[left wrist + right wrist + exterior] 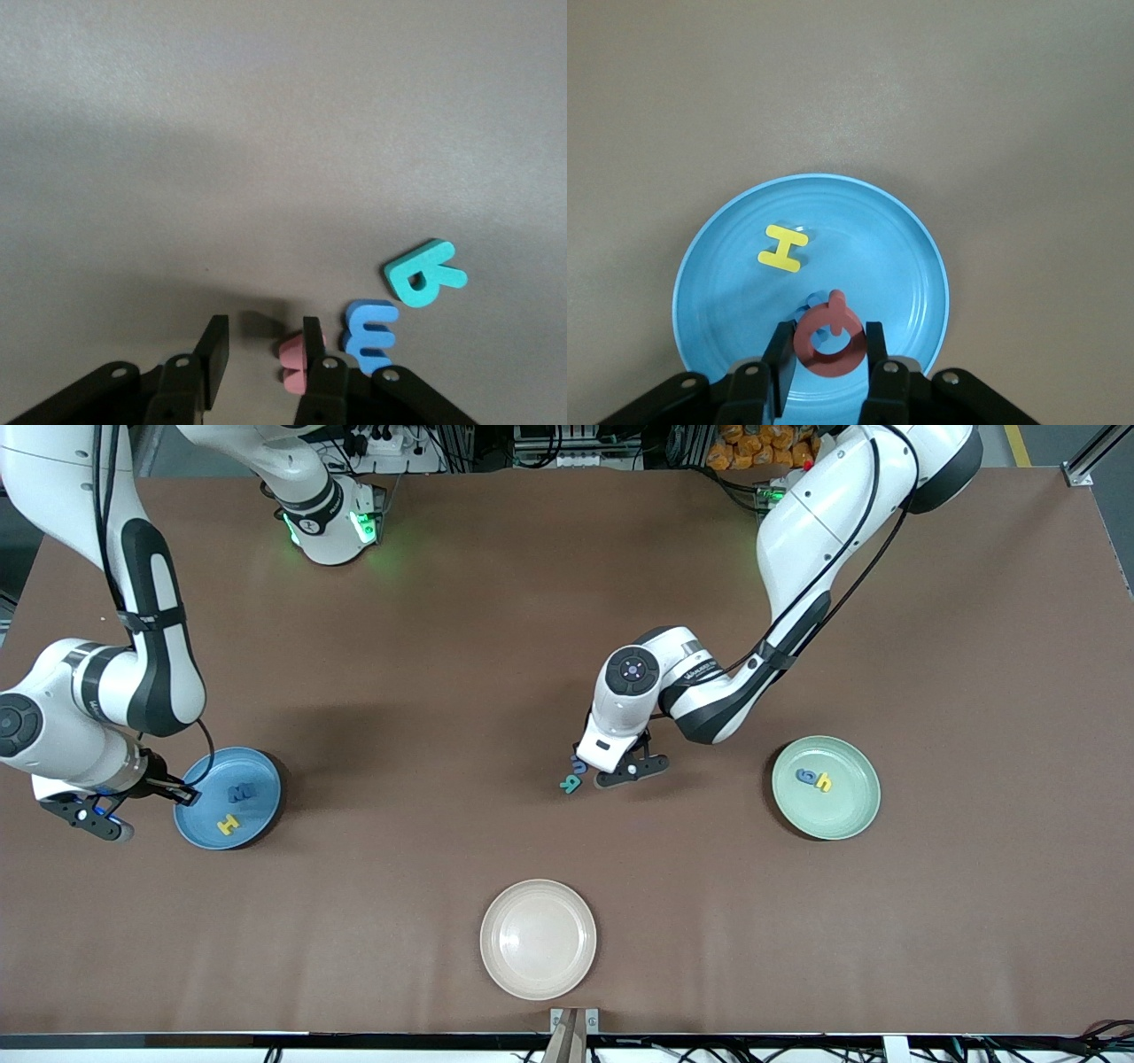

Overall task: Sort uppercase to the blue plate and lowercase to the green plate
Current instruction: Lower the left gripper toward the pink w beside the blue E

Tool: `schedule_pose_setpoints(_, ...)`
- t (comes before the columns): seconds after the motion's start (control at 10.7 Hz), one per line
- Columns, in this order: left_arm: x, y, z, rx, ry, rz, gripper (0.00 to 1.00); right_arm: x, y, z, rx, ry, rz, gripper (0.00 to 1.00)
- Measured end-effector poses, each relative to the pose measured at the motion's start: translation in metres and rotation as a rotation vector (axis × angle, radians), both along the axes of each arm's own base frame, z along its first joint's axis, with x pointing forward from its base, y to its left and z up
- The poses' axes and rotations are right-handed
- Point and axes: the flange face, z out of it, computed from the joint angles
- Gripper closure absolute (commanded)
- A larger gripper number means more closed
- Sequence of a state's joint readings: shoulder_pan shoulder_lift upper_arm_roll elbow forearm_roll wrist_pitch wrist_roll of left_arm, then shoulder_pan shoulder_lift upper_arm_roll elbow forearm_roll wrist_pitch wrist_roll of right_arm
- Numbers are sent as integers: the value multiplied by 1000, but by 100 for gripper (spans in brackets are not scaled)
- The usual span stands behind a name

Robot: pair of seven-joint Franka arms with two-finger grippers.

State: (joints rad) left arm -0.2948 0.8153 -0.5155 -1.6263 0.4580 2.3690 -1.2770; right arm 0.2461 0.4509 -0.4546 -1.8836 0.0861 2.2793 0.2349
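Note:
My right gripper (pixel 828 341) hangs over the blue plate (pixel 877 248), shut on the red uppercase Q (pixel 832 364). A yellow H (pixel 229 825) and a dark blue M (pixel 241 791) lie in the blue plate (pixel 199 828). At mid-table my left gripper (pixel 263 332) is low and open. One of its fingers (pixel 311 341) stands over the pink lowercase m (pixel 291 349), which nothing clamps. Beside that letter lie a light blue m (pixel 372 335) and a teal R (pixel 423 274). The green plate (pixel 855 815) holds a blue g (pixel 806 777) and a yellow h (pixel 825 782).
A cream plate (pixel 538 939) sits nearest the front camera, at mid-table. The blue plate is at the right arm's end of the table and the green plate at the left arm's end. Brown tabletop (pixel 443 691) lies between the plates.

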Motion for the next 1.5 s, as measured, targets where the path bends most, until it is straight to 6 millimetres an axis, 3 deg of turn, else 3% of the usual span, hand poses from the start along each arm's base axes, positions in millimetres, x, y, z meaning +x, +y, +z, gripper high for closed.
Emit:
schedule_pose_setpoints(0.84,-1,-7,2,2,15,15,59,2,9,0,0,-2,1,100)
schedule_pose_setpoints(1.5,-3,-17,-9,16,10,21,59,2,11,0,-1,-3,1,100)
